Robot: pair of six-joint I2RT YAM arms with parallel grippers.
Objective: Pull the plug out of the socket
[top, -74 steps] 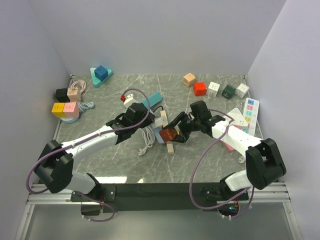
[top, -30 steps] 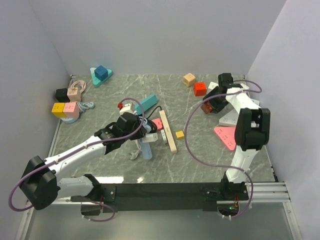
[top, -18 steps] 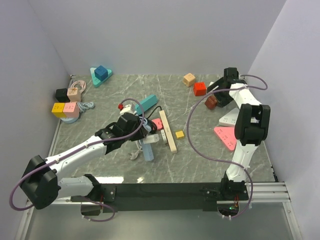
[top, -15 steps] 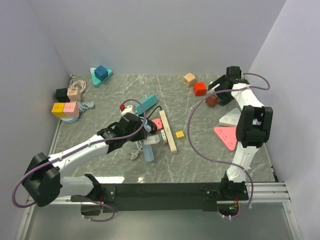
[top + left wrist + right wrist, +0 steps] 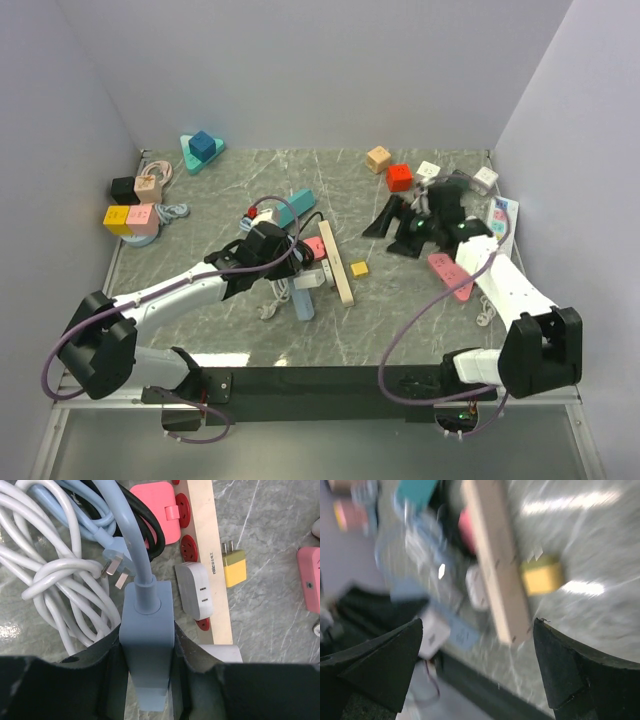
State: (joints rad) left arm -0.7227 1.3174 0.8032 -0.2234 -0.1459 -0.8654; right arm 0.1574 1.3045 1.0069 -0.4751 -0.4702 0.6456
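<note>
My left gripper (image 5: 290, 264) is shut on the cable end of a light blue power strip (image 5: 301, 296). In the left wrist view the blue body (image 5: 147, 630) fills the gap between the jaws. A white plug (image 5: 311, 278) sits on that strip. A beige strip (image 5: 335, 262) beside it carries a white adapter (image 5: 197, 597). A loose yellow plug (image 5: 234, 566) lies to its right. My right gripper (image 5: 392, 226) is open and empty, hovering right of the yellow plug (image 5: 359, 268). Its view is motion-blurred and shows the beige strip (image 5: 495, 560) and blue strip (image 5: 462, 632).
White and blue cables (image 5: 60, 575) coil left of the held strip. A pink socket (image 5: 159, 507) and teal strip (image 5: 296, 205) lie behind. Cubes (image 5: 400, 177) line the back right, white (image 5: 500, 222) and pink (image 5: 450, 275) strips the right edge, and blocks (image 5: 133, 205) the left.
My right arm swung from the far right corner back toward the middle, with its jaws open. My left gripper stayed shut on the blue strip, shifting only slightly.
</note>
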